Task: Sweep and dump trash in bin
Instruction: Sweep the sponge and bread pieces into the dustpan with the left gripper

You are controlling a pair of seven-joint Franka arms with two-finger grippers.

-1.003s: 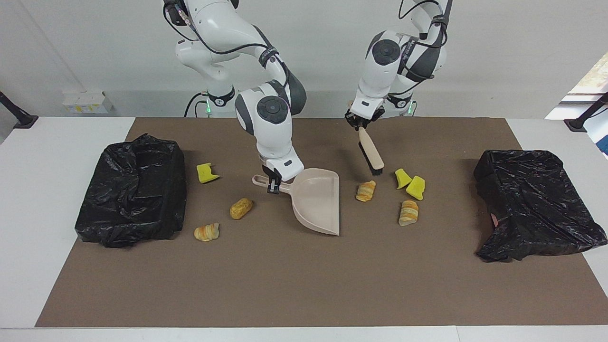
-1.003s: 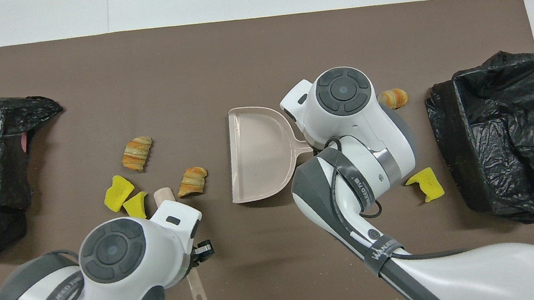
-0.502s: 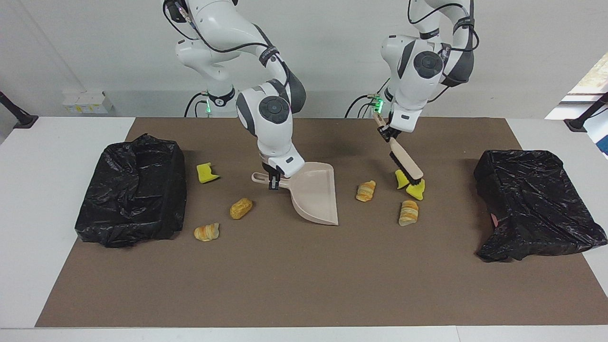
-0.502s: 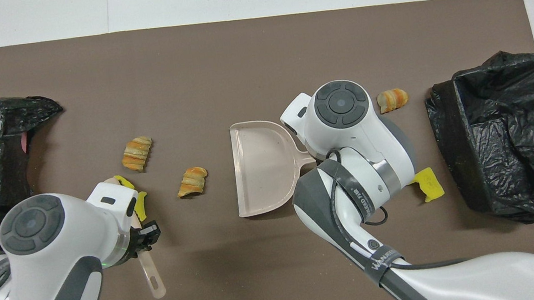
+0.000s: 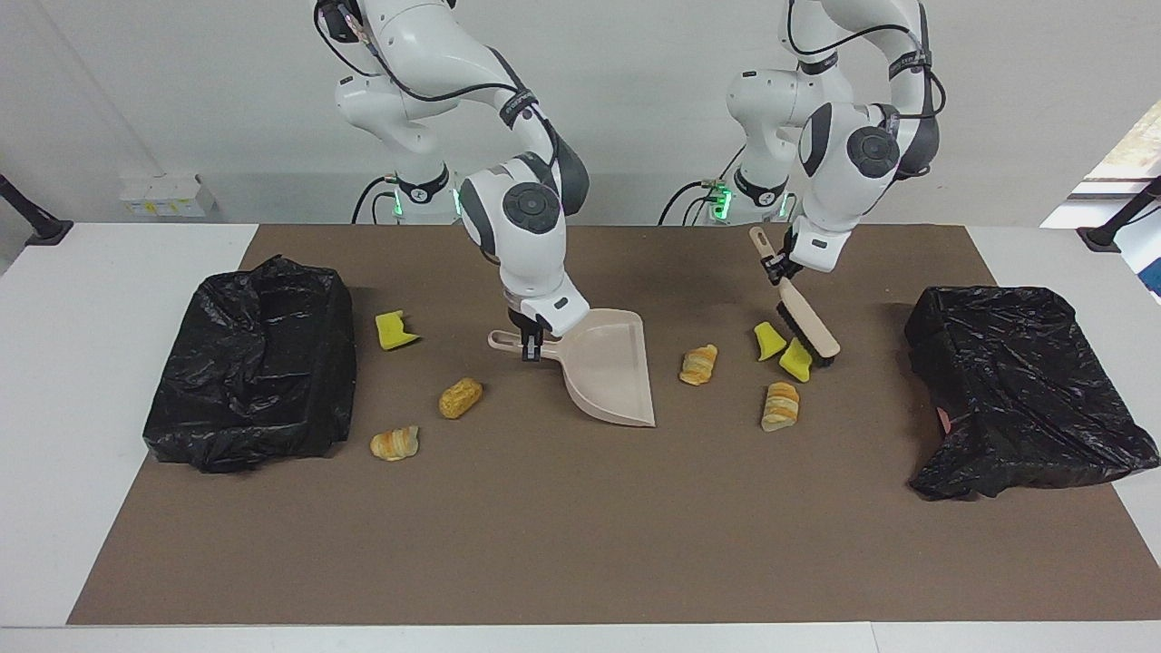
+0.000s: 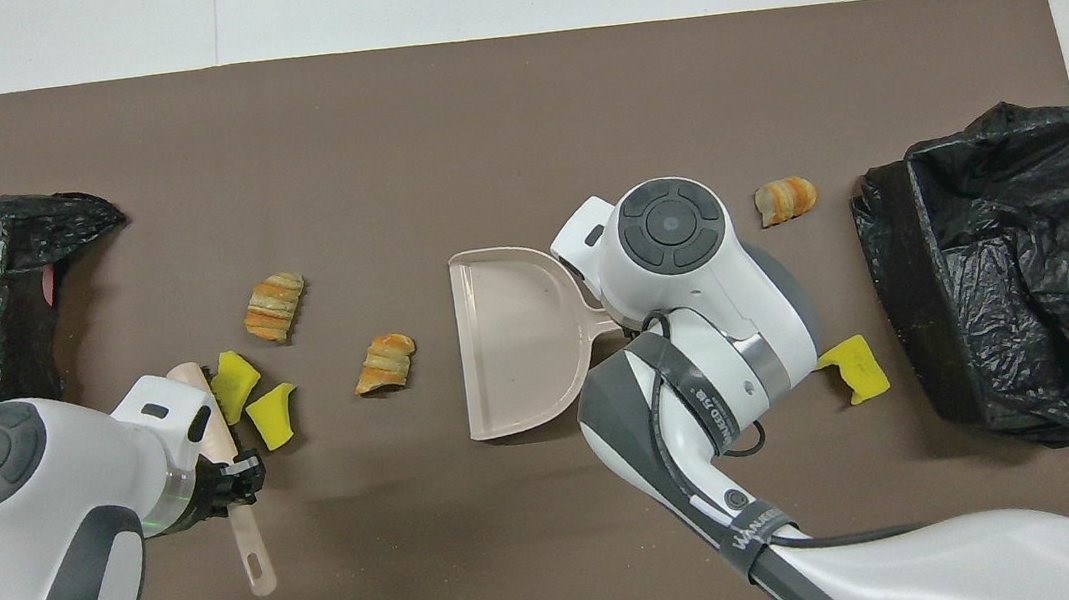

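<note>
I see the trash scattered on the brown mat: two yellow sponge chunks (image 5: 785, 350) and two croissants (image 5: 780, 405) toward the left arm's end, three more bits (image 5: 460, 397) toward the right arm's. My left end effector (image 5: 778, 269) grips the brush (image 5: 810, 322), its bristles apparently touching a chunk. My right end effector (image 5: 531, 345) clamps the dustpan (image 5: 609, 367) handle mid-worktop (image 5: 54, 363), between two black bins (image 5: 249, 363).

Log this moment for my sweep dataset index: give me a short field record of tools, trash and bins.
left end effector: shut on brush handle, bristles beside two yellow sponge chunks
right end effector: shut on dustpan handle
dustpan contents: nothing in it
trash on mat: seven pieces, four toward the left arm's end, three toward the right arm's
bins: black-bagged bin at left arm's end, another at right arm's end
</note>
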